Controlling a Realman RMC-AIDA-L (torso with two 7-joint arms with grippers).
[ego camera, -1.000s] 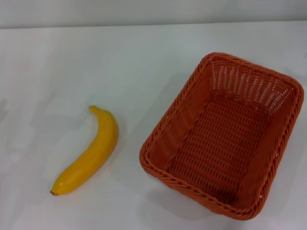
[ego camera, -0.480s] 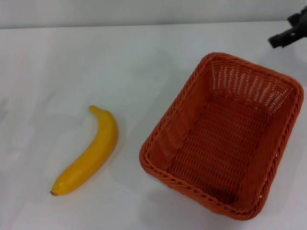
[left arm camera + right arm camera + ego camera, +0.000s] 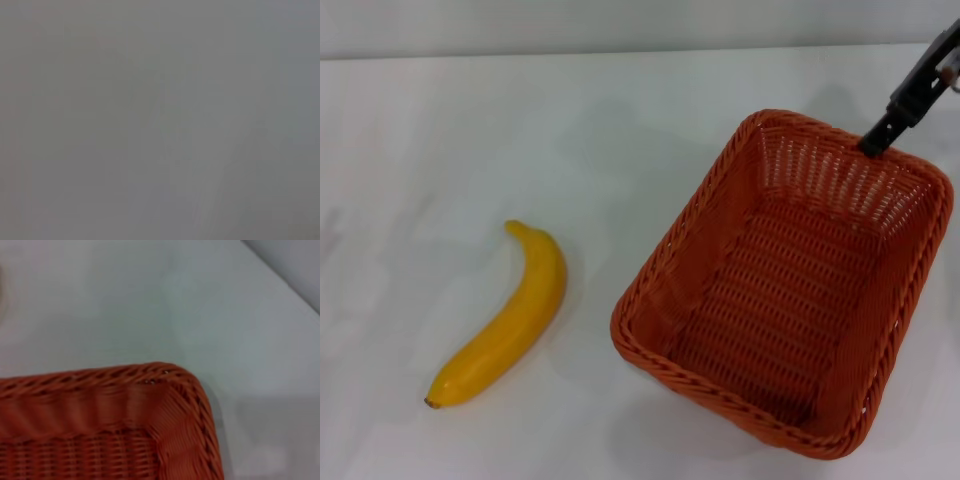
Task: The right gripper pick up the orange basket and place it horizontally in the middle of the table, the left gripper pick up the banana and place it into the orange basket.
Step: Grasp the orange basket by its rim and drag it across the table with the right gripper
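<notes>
The orange basket (image 3: 790,285) stands on the white table (image 3: 520,130) at the right, turned at an angle, with nothing in it. My right gripper (image 3: 880,138) comes in from the upper right corner of the head view, and its black tip is at the basket's far rim. The right wrist view shows one corner of the orange basket (image 3: 165,405) close below, with the table (image 3: 150,300) beyond it. The yellow banana (image 3: 505,320) lies on the table to the left of the basket, apart from it. My left gripper is out of view, and the left wrist view shows only plain grey.
The table's far edge (image 3: 620,52) runs along the top of the head view, with a grey wall behind it. Bare white tabletop lies between the banana and the basket and to the far left.
The right gripper has come into the head view from the upper right and moved down to the basket's far rim. Basket and banana have not moved.
</notes>
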